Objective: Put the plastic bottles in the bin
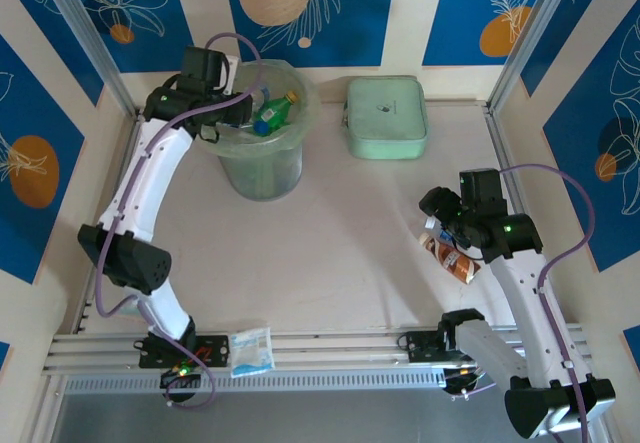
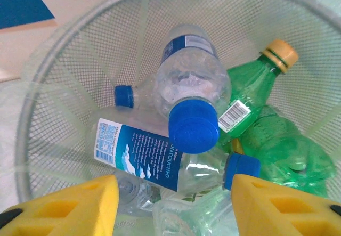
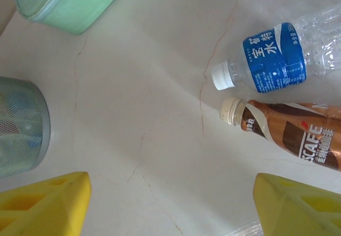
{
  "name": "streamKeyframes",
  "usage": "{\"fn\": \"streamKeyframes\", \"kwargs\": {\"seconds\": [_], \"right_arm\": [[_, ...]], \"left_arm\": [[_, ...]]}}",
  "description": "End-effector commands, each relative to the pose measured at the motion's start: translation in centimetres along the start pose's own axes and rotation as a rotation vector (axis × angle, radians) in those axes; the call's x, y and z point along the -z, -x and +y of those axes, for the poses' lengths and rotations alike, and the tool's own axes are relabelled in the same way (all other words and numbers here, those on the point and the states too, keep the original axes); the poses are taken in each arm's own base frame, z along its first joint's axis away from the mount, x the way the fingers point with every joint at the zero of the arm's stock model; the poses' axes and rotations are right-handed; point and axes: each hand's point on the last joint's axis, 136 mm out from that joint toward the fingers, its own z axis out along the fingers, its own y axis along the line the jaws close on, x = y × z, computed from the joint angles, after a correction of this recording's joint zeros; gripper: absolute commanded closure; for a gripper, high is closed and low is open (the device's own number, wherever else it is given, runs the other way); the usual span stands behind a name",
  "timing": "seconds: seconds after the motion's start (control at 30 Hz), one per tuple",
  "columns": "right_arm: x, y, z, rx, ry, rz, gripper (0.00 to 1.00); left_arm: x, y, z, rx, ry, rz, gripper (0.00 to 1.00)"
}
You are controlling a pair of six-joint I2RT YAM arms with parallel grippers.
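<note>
your left end effector hangs over the mouth of the bin, yellow fingers spread wide, nothing between them. inside the bin, a pile: a clear bottle with its blue cap toward the camera, a green bottle with a yellow cap touching it, and a blue-label bottle lying across beneath. more clear plastic lies under these, too jumbled to count. your right end effector is over the desk on the right, fingers wide apart, empty. two bottles lie on the desk near it, side by side, caps toward the bin: a white-cap bottle and a brown bottle. you cannot tell whether they touch. a mint case lies flat right of the bin, apart from it. a packet sits at the near edge by the left arm's base.
</note>
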Motion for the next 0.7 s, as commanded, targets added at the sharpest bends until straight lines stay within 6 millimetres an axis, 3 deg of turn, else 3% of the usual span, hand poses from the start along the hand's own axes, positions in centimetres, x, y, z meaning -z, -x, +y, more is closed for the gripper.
{"fn": "streamKeyframes", "kwargs": {"seconds": [0.0,0.1,0.23,0.47,0.57,0.67], "right_arm": [[1.1,0.6,-0.1,0.008,-0.003,-0.032,0.19],[1.1,0.7,-0.3,0.009,-0.011,-0.035,0.19],[1.0,1.2,-1.5,-0.02,-0.05,-0.041,0.19],[-0.2,1.8,-4.5,-0.11,-0.126,-0.005,0.11],[-0.8,2.0,-5.8,-0.156,-0.15,0.002,0.08],[-1.5,1.9,-7.2,-0.211,-0.19,0.011,0.08]], "left_arm": [[5.2,1.9,-0.1,0.057,-0.04,-0.093,0.43],[7.1,1.4,-1.9,0.062,-0.108,-0.11,0.46],[9.7,-0.6,-6.6,-0.017,-0.225,-0.126,0.48],[12.7,-8.0,-16.0,-0.113,-0.511,-0.072,0.48],[13.6,-10.8,-18.5,-0.145,-0.597,-0.063,0.46],[13.4,-12.8,-19.9,-0.129,-0.649,-0.032,0.46]]}}
